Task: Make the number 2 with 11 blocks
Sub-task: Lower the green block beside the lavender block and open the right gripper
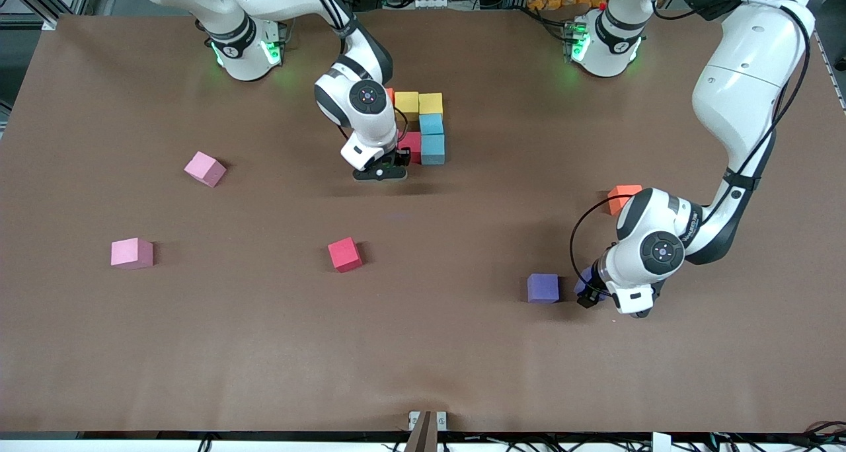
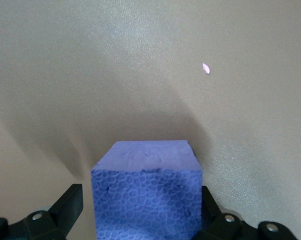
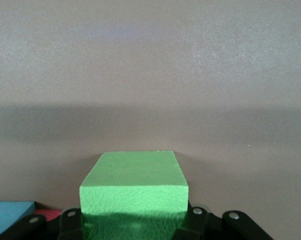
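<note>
The started number 2 [image 1: 423, 125] is a cluster of cubes: orange, two yellow [image 1: 418, 102], two light blue [image 1: 432, 137] and one red [image 1: 411, 141]. My right gripper [image 1: 381, 170] [image 3: 133, 216] hangs low beside that red cube, shut on a green block [image 3: 133, 180] that the hand hides in the front view. My left gripper [image 1: 588, 292] [image 2: 140, 202] is down at the table with a purple block [image 2: 145, 195] [image 1: 582, 282] between its open fingers [image 2: 70, 205]; a gap shows on one side. A second purple block [image 1: 543, 288] lies beside it.
Loose on the brown table [image 1: 423, 359] lie two pink blocks [image 1: 205, 168] [image 1: 131, 252] toward the right arm's end, a red block [image 1: 345, 254] near the middle, and an orange-red block [image 1: 623, 197] by the left arm's wrist.
</note>
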Available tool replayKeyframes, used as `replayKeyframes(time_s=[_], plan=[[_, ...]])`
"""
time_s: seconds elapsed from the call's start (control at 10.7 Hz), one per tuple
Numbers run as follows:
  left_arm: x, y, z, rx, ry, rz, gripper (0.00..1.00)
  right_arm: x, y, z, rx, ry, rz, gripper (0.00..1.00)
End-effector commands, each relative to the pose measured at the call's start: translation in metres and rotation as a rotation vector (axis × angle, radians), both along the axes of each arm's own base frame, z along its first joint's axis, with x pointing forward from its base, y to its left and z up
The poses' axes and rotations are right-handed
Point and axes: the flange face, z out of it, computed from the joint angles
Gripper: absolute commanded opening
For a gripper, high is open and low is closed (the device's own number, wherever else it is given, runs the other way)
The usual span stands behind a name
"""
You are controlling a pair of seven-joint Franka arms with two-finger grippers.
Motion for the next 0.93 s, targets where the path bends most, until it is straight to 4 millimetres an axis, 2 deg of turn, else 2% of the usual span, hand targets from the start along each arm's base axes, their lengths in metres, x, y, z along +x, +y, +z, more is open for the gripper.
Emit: replayKeyframes(time_s=[0.0,0.65,0.74,0.84], plan=[[0.0012,-0.0003,-0.0001,0.02,-0.019,-0.008,1.0,-0.006,0.0013,0.0014,0.0,0.019,0.005,0.4],[0.0012,-0.0003,-0.0001,0.02,-0.019,-0.008,1.0,-0.0071,0.0021,-0.0007,0.012,0.039,-0.025,0.41],[0.0011,-0.0002,-0.0002,0.02,-0.018,-0.008,1.0,-0.0072,0.002,-0.0015,0.01,0.039,-0.024,0.44],[0.001,-0.0013,-0.0001,0.02,-0.019,-0.009,1.0,-0.0072,0.002,-0.0015,0.011,0.04,-0.027,0.53]])
